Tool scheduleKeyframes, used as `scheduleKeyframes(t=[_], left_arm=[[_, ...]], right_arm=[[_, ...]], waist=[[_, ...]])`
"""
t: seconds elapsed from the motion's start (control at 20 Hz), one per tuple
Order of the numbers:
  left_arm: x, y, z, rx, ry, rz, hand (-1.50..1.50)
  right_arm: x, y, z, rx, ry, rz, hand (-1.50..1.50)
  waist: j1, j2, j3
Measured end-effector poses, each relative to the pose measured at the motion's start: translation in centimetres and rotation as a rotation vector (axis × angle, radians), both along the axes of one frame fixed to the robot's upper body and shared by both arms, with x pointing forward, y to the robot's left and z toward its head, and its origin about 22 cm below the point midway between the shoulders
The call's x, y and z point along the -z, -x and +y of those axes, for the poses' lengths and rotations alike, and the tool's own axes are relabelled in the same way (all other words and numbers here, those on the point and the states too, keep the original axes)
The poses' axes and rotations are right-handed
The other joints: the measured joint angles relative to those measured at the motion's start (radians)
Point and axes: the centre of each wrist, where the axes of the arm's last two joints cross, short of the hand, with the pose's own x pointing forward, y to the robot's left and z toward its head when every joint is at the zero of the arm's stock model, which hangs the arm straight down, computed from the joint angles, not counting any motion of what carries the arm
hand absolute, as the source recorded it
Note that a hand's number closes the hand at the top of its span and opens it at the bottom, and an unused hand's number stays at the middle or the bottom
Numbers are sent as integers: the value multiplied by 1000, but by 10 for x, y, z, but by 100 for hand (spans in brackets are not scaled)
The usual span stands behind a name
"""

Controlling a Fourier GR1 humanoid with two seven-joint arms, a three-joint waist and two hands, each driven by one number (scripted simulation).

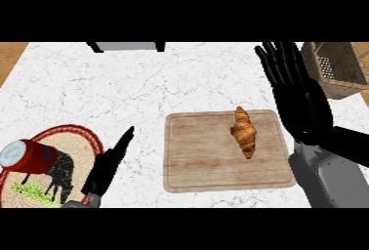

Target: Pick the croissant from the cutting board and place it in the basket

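Head view showed you, nearest, the left hand (pixel 108 168) edge-on at the lower left, fingers straight and together, just beside a round mat (pixel 72 141) with a red can (pixel 29 156) standing on it. At your centre sat the board (pixel 209 166), and the croissant (pixel 244 132) lay on its right half, pointing away. Your right hand (pixel 299 97) hung open beside the board's right edge, fingers straight and slightly spread, touching nothing. Farthest, at the upper right corner, you had the basket (pixel 338 68).
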Motion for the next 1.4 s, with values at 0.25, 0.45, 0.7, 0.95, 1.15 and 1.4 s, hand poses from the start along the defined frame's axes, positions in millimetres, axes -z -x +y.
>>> scheduleKeyframes(t=[0.25,0.45,0.7,0.95,1.15,1.4], left_arm=[[-4,-9,-11,-70,35,-55,0],[-20,-15,-1,-182,76,-152,0],[-54,-27,0,-237,153,-321,0],[-67,-28,7,-278,163,-369,0],[-74,-27,13,-304,158,-392,0],[-74,-24,19,-324,156,-386,0]], right_arm=[[26,7,-31,258,41,133,150],[52,19,-32,374,194,175,-150],[84,29,17,577,286,253,-150],[105,27,20,867,416,341,-150],[112,21,-7,1032,577,436,-150],[107,18,-23,1056,843,596,-150]], waist=[[-6,-9,-17],[20,-18,-18],[40,-23,-13],[23,-28,-18],[2,-36,-22],[-11,-40,-26]])
